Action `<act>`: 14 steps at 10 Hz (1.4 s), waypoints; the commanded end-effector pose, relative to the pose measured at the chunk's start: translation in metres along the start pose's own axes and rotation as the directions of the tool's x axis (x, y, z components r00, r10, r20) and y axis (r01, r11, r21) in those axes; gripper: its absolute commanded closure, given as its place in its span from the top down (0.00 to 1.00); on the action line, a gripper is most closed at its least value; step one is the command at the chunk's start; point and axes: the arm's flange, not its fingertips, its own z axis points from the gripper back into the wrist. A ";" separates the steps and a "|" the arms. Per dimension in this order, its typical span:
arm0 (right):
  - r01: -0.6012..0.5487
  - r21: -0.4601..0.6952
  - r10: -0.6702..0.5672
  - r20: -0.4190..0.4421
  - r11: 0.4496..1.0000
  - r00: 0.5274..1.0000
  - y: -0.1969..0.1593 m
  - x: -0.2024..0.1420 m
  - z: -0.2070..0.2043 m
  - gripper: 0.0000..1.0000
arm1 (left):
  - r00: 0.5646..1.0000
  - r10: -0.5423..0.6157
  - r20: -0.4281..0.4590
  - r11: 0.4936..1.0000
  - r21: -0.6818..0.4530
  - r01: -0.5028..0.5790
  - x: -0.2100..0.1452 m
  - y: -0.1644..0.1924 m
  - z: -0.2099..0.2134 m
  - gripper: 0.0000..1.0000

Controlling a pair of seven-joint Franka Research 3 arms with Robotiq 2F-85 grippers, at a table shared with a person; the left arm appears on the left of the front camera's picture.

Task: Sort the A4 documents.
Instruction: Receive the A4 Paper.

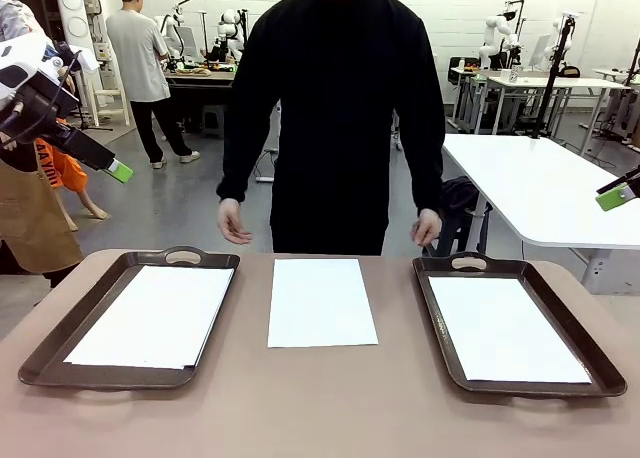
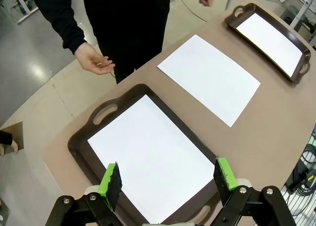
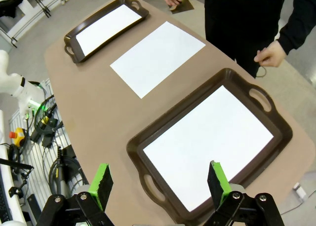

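so you have both the left gripper (image 2: 167, 179) and the right gripper (image 3: 160, 180) hanging high with jaws apart and empty, likely since one a4 document (image 1: 321, 301) lies bare between two trays (image 1: 50, 363) each holding a sheet.

We see a broad brown table (image 1: 330, 398) with rounded corners, and on it two dark brown plastic trays with cut-out handles: the left tray (image 1: 40, 358) and the right tray (image 1: 580, 348), well apart, one toward each end. A person in a black long-sleeved top (image 1: 335, 108) stands at the table's far edge. Behind them lies a grey floor (image 1: 190, 198), a long white table (image 1: 550, 188) off to the right, and another person in a grey T-shirt (image 1: 135, 43) standing with their back to us at a distant workbench.
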 end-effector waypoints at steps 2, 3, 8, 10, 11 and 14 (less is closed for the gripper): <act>0.000 -0.002 0.000 0.001 1.000 1.000 0.000 0.000 -0.001 1.00 | 1.000 -0.007 0.002 1.000 0.001 0.007 0.000 -0.001 0.001 0.97; 0.000 -0.002 0.000 0.001 1.000 1.000 0.000 0.000 -0.001 1.00 | 1.000 -0.007 0.002 1.000 0.001 0.007 0.000 -0.001 0.001 0.97; 0.000 -0.002 0.000 0.001 1.000 1.000 0.000 0.000 -0.001 1.00 | 1.000 -0.007 0.002 1.000 0.001 0.007 0.000 -0.001 0.001 0.97; 0.000 -0.002 0.000 0.001 1.000 1.000 0.000 0.000 -0.001 1.00 | 1.000 -0.007 0.002 1.000 0.001 0.007 0.000 -0.001 0.001 0.97; 0.000 -0.002 0.000 0.001 1.000 1.000 0.000 0.000 -0.001 1.00 | 1.000 -0.007 0.002 1.000 0.001 0.007 0.000 -0.001 0.001 0.97; 0.000 -0.002 0.000 0.001 1.000 1.000 0.000 0.000 -0.001 1.00 | 1.000 -0.007 0.002 1.000 0.001 0.007 0.000 -0.001 0.001 0.97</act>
